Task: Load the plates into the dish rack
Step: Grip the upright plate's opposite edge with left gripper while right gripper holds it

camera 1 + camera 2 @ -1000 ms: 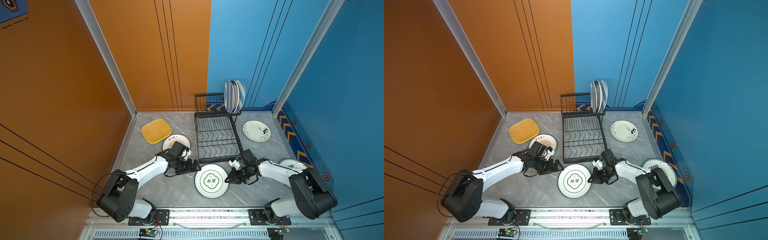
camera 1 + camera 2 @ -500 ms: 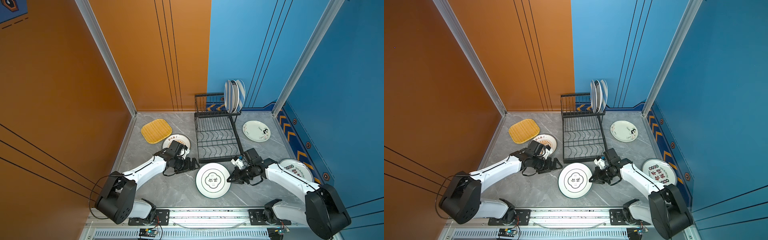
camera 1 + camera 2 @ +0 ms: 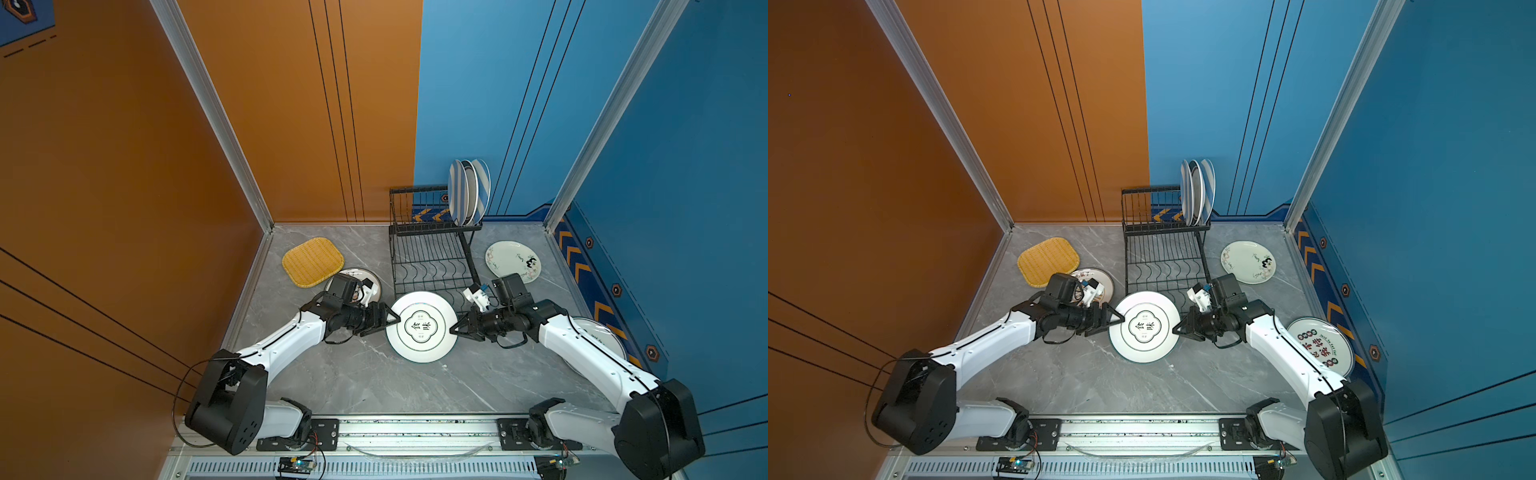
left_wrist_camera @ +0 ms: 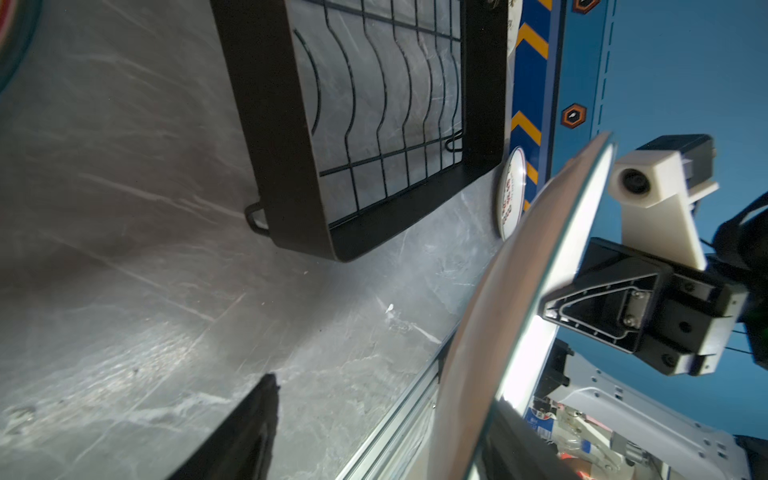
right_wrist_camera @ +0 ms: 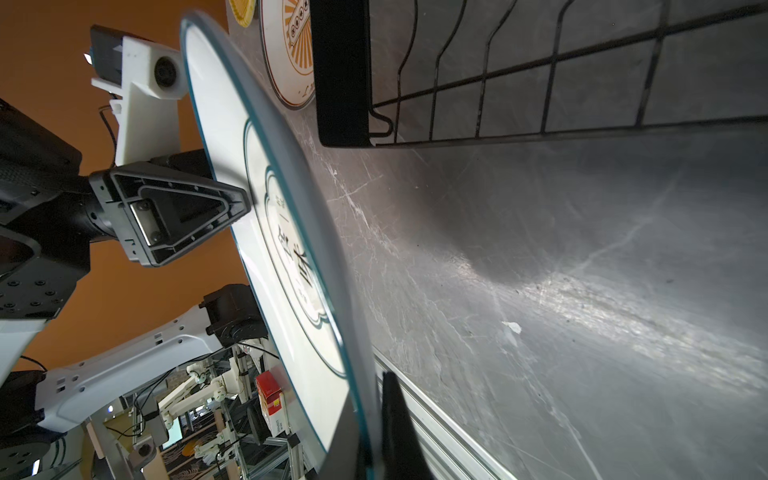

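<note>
A glossy, green-rimmed white round plate [image 3: 422, 328], tilted at centre frame, is clamped by the right gripper [image 3: 454, 330]; its opposite rim is straddled by the left gripper [image 3: 397, 321], jaws parted.

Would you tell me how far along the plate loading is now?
Done: three plates stand on the upper shelf of the dish rack. In hand: the right gripper grips the green-rimmed plate by its edge; the left gripper straddles the opposite rim, open. Left: yellow woven plate, orange sunburst plate, floral plate and red-character plate lie on the table.
</note>
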